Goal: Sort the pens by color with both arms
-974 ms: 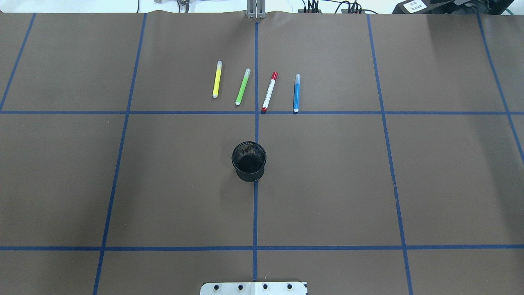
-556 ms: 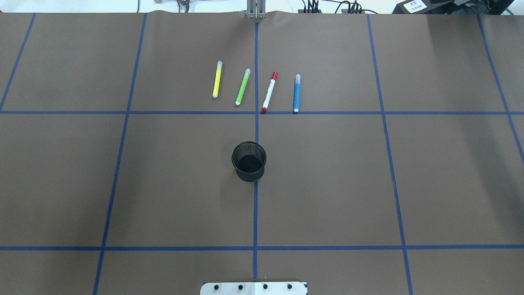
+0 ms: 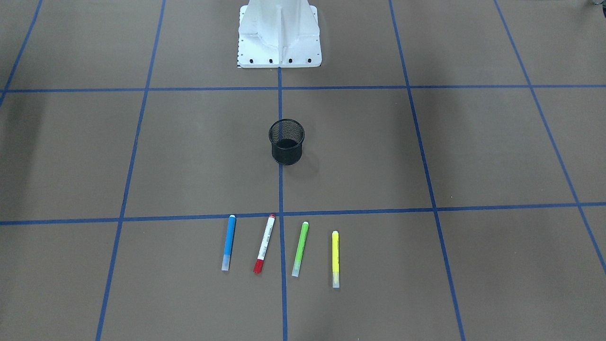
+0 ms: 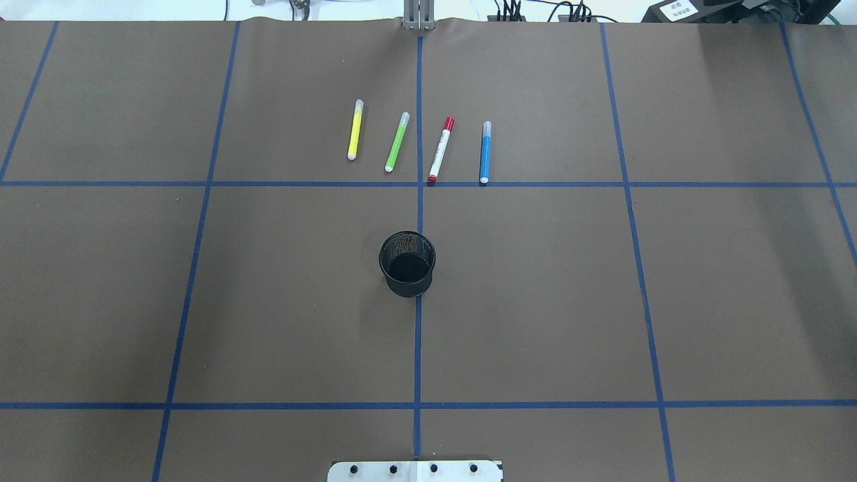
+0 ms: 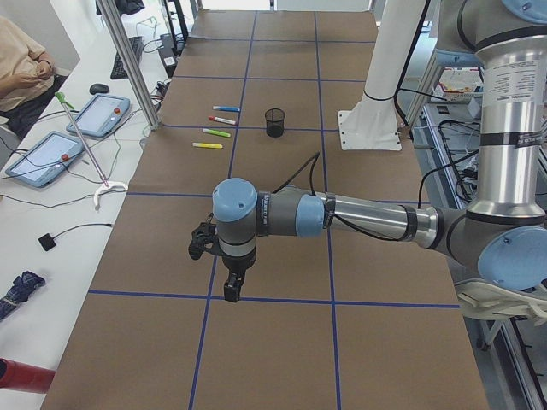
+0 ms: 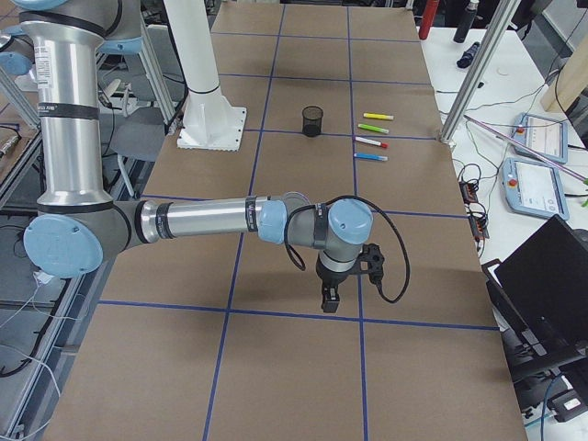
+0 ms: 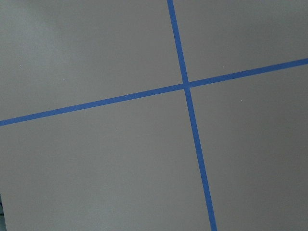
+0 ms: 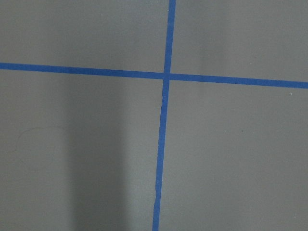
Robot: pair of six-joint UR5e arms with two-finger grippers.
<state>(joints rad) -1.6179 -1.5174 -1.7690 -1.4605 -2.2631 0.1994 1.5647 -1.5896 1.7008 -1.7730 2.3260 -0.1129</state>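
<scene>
The jaws of the left arm (image 5: 359,218) are seen only from the side, so it cannot be told if they are open or closed. The same is true for the jaws of the right arm (image 6: 202,220). Both pairs of jaws are pointed down at the brown tabletop (image 4: 602,301), and each is held over a spot near where two blue tape lines (image 4: 418,348) cross. Each arm is stretched out low toward its own end of the tabletop, well apart from the pens.

In the overhead view, four pens are laid flat in a row at 12 o'clock from the black mesh cup (image 4: 407,264). None of them are touching. From 9 o'clock to 3 o'clock they are placed like this: the yellow pen (image 4: 355,130), the green pen (image 4: 397,142), the white pen with a red cap (image 4: 440,150) and the blue pen (image 4: 485,152). The red cap is pointed toward 12 o'clock. The green pen and the white pen are set on either side of the middle blue line. The near ends of the white pen and the blue pen are right at a crossing blue line.

The cup is stood upright on the middle line. The white base (image 3: 279,38) is found at 6 o'clock from the cup in the overhead view.
</scene>
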